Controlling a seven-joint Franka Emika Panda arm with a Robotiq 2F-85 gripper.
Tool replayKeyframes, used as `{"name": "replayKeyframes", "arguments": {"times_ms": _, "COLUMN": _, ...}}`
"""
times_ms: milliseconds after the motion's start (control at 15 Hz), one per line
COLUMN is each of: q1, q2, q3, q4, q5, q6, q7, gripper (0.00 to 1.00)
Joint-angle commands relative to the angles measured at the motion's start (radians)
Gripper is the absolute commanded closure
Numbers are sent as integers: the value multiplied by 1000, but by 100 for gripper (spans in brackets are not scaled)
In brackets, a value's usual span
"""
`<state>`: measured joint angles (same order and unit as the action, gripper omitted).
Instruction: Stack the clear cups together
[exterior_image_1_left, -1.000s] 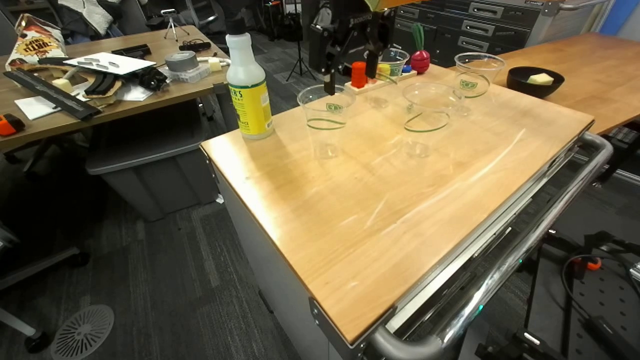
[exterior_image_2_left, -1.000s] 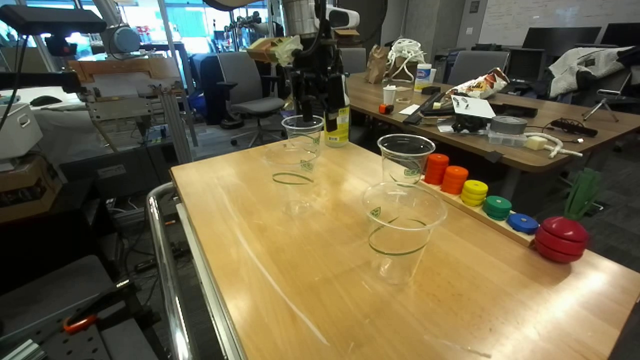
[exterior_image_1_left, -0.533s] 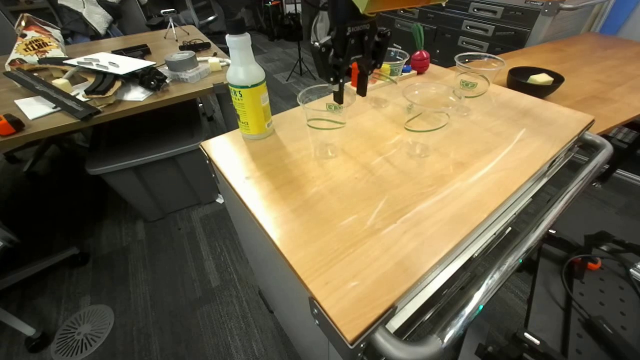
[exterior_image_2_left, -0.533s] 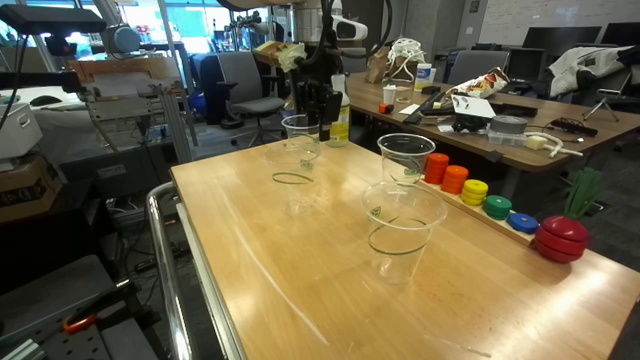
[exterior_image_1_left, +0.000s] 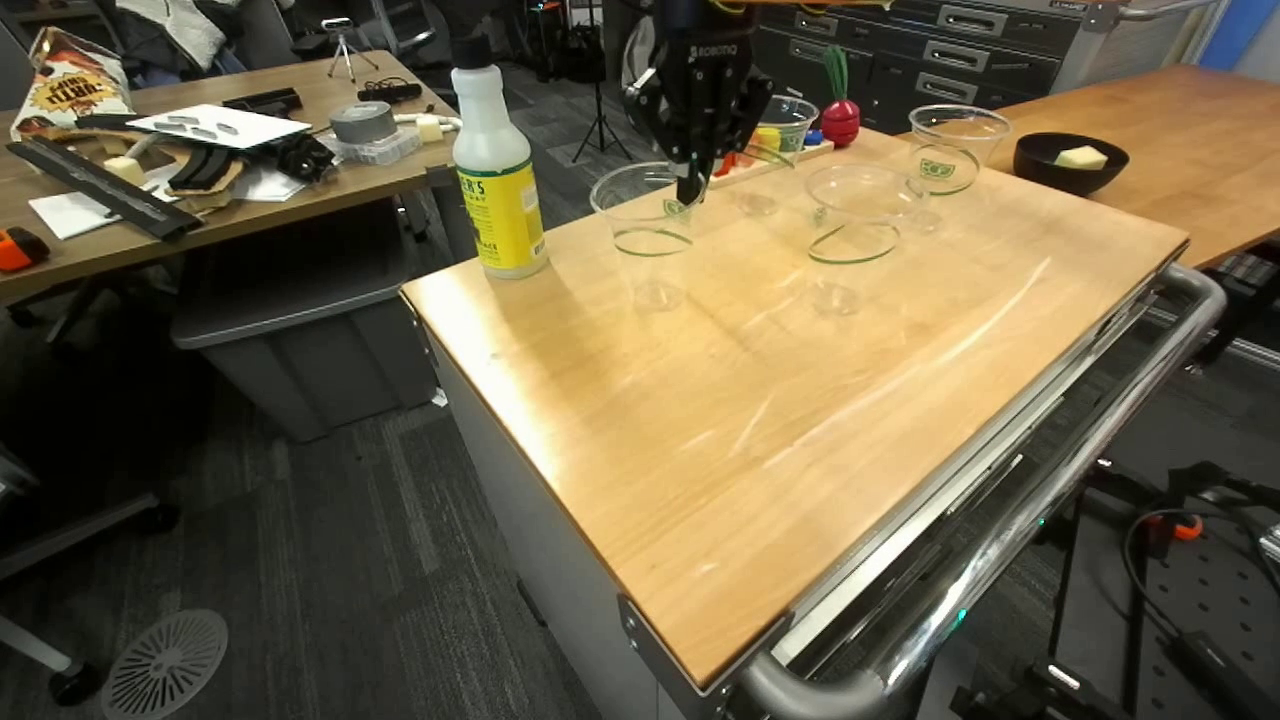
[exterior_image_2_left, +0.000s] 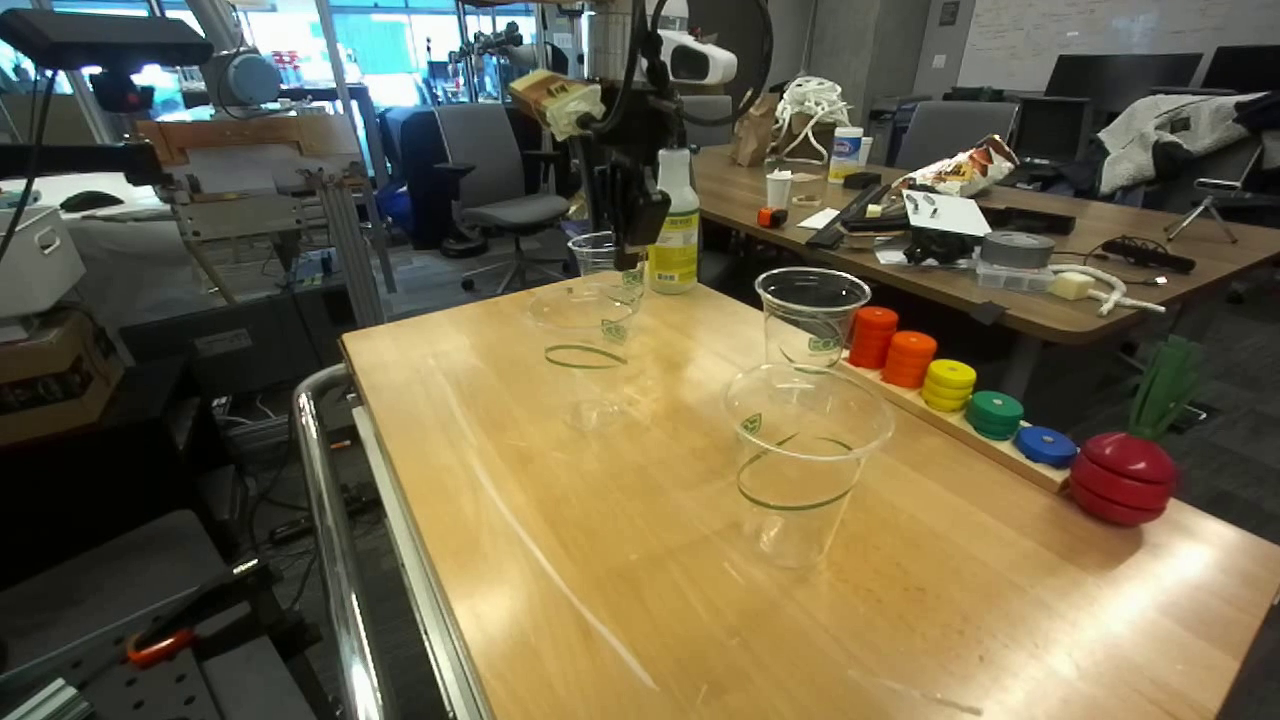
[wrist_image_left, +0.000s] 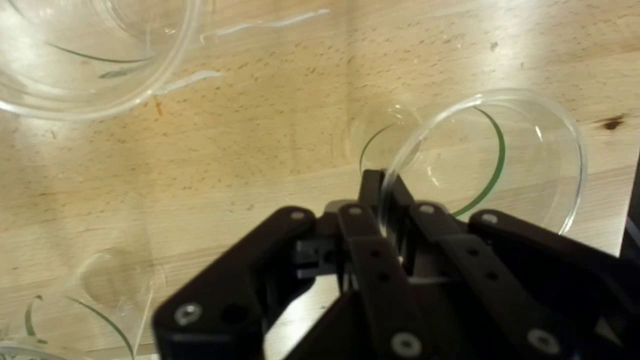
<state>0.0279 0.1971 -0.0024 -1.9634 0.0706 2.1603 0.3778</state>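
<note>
Above the wooden tabletop (exterior_image_1_left: 700, 450), the gripper (exterior_image_1_left: 690, 187) points downward, its fingers (wrist_image_left: 371, 190) drawn together and pinching the rim of the bottle-side clear cup (exterior_image_1_left: 640, 215), which carries a green band; in the wrist view they sit between eight and nine o'clock on that rim, one on each side of the wall. Whether this cup's base touches the tabletop I cannot tell. With it as the dial's centre in an exterior view, the spray bottle (exterior_image_1_left: 500, 190) stands just beside it between nine and ten o'clock. The other three stand upright, each on its own: the middle clear cup (exterior_image_1_left: 862, 205) at three o'clock, the ring-side clear cup (exterior_image_1_left: 795, 125) at two, and the far clear cup (exterior_image_1_left: 950, 150) between two and three. From the ring-side clear cup, in an exterior view, the coloured rings (exterior_image_2_left: 948, 385) run toward four o'clock, ending beside a red toy (exterior_image_2_left: 1122, 485) with green leaves. A black bowl (exterior_image_1_left: 1070, 182) holding a pale yellow piece (exterior_image_1_left: 1081, 158) sits near three o'clock from the far clear cup.
</note>
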Motion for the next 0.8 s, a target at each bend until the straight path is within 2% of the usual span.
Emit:
{"name": "replayKeyframes", "arguments": {"times_ms": 0, "q1": -16, "q2": -11, "q3": -10, "q4": 19, "q5": 63, "q6": -34, "q7": -6, "gripper": 93}}
{"name": "replayKeyframes", "arguments": {"times_ms": 267, "q1": -55, "q2": -39, "q3": -42, "q4": 50, "q5": 124, "q6": -74, "q7": 14, "gripper": 94}}
{"name": "replayKeyframes", "arguments": {"times_ms": 467, "q1": -108, "q2": -84, "q3": -75, "q4": 77, "q5": 240, "q6": -104, "q7": 11, "gripper": 94}}
{"name": "replayKeyframes", "arguments": {"times_ms": 733, "q1": -165, "q2": -152, "q3": -125, "q4": 85, "q5": 362, "q6": -89, "q7": 21, "gripper": 94}}
